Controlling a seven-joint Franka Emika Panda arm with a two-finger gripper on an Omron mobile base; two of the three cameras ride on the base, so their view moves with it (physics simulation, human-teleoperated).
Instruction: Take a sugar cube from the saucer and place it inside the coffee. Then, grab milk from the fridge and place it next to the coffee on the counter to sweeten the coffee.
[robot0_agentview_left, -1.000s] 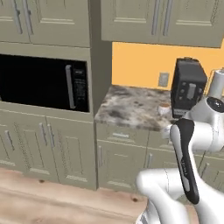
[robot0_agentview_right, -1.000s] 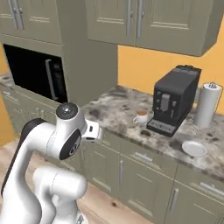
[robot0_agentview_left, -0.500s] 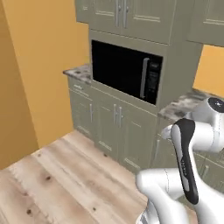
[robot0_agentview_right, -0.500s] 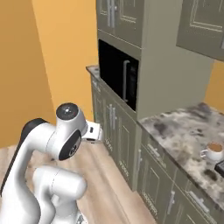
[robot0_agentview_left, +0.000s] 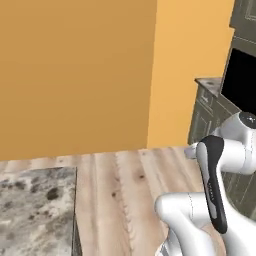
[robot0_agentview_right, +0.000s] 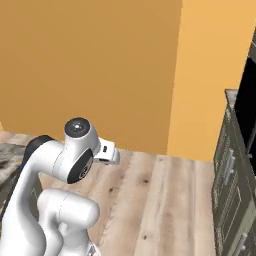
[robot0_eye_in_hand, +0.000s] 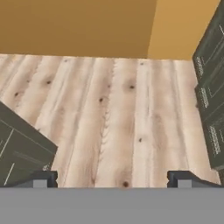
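Note:
My gripper (robot0_eye_in_hand: 113, 179) is open, with its two dark fingertips (robot0_eye_in_hand: 43, 178) wide apart and nothing between them. It points down at a pale wooden floor (robot0_eye_in_hand: 113, 109). A corner of mottled stone counter (robot0_agentview_left: 35, 200) lies at the lower left of the left base view. A second strip of counter (robot0_agentview_left: 207, 81) sits at the right, next to a black microwave (robot0_agentview_left: 242, 82). The sugar cube, saucer, coffee, milk and fridge are out of view.
An orange wall (robot0_agentview_left: 75, 75) fills the space ahead, with wooden floor (robot0_agentview_right: 150, 200) in front of it. Olive-grey cupboards (robot0_agentview_right: 232, 190) stand along the right. In the hand view, cupboard fronts (robot0_eye_in_hand: 212, 100) are at the right and a dark cabinet corner (robot0_eye_in_hand: 22, 148) is at the lower left.
The whole picture has swung left, so the camera moved. The coffee machine and cup left view, then the microwave slid to the right edge. The gripper stayed open.

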